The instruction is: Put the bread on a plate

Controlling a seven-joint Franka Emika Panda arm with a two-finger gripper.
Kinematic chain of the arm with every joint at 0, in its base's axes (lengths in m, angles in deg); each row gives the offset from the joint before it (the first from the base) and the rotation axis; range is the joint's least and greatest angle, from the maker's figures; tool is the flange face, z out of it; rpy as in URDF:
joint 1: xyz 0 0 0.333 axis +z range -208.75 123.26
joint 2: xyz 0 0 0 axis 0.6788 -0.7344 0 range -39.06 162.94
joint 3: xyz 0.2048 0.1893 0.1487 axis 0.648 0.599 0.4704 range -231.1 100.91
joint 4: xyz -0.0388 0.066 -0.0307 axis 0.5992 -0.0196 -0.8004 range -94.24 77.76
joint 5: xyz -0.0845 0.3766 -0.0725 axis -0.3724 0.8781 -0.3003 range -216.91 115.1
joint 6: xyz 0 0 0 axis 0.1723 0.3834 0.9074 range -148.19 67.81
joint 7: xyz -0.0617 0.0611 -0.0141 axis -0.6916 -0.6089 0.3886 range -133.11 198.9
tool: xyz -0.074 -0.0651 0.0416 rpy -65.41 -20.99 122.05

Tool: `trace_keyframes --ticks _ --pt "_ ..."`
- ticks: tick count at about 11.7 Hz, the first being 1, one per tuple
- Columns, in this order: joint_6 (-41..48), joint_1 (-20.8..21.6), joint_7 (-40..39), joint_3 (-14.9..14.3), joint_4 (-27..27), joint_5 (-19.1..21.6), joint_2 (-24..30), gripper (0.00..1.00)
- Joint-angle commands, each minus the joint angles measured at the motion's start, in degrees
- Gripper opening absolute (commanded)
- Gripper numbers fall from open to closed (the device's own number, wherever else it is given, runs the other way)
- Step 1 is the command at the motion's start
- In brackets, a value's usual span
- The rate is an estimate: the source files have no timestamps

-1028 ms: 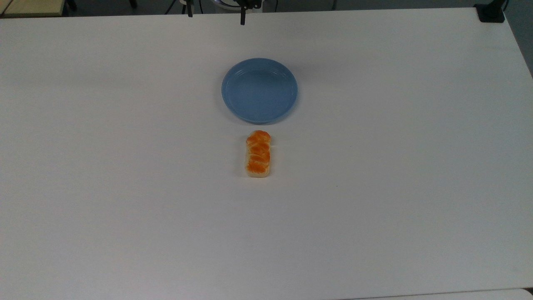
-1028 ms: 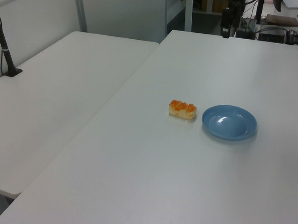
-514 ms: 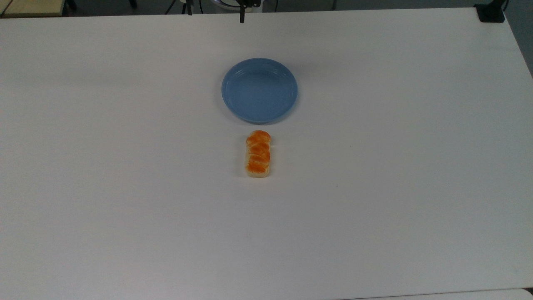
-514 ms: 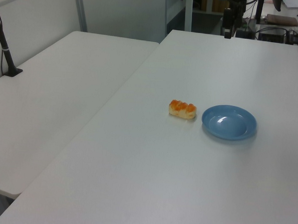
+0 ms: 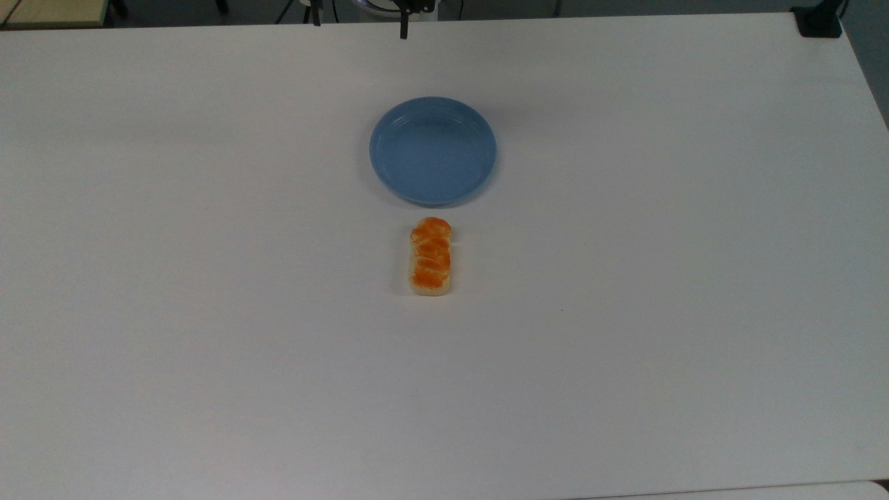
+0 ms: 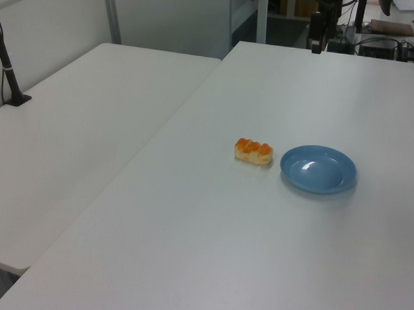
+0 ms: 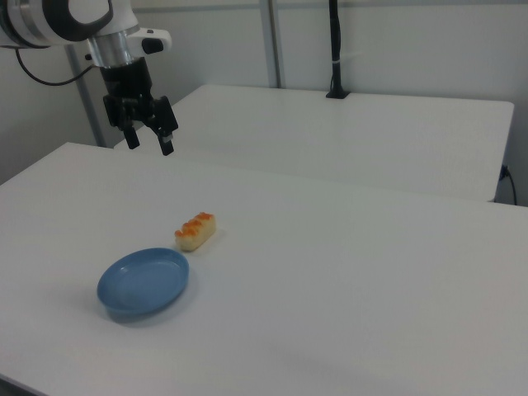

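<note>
Looking at the right view, you find the gripper [image 7: 149, 143] in the upper left of the frame, hanging above the far edge of the white table [image 7: 346, 272] with its two fingers pointing down and spread apart, nothing between them. It sits well apart from both task items. In the top view, a dark fingertip [image 5: 403, 31] pokes in at the top centre of the frame, just past the table's [image 5: 625, 312] far edge.

The bread [image 5: 430, 256] lies flat on the table just below the middle of the top view, long axis running up and down the frame, orange lumpy crust facing up, pale sides showing. The plate [image 5: 433, 150] sits directly above it in the top view, near but not touching; a narrow strip of table shows between them. The plate holds nothing.

In the left view, the bread [image 6: 253, 151] is at centre with the plate [image 6: 318, 169] just to its right. In the right view, the bread [image 7: 195, 231] lies above and right of the plate [image 7: 143, 282].
</note>
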Motion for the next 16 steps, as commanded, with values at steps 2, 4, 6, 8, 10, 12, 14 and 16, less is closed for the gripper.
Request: trace_keyframes --ticks 2,4,6,8,10,12,14,16 --pt "-4.3 -0.1 -1.2 0.0 -1.2 1.2 -0.6 1.0" --pt "-7.0 -0.1 -1.2 0.0 -0.5 2.6 -3.2 1.0" --pt "-10.7 0.4 -1.1 0.0 -0.1 2.8 -6.5 1.0" --pt "-13.3 0.8 -0.5 0.7 1.1 2.7 -11.4 1.0" --pt "-16.0 2.0 -0.4 0.7 1.2 2.0 -16.0 1.0" --pt "-21.0 3.9 -0.3 0.6 1.2 1.6 -20.4 1.0" --pt "-24.7 4.1 -0.2 0.6 1.2 1.6 -24.0 1.0" --pt "-27.9 4.3 -0.1 0.7 1.2 1.7 -27.0 1.0"
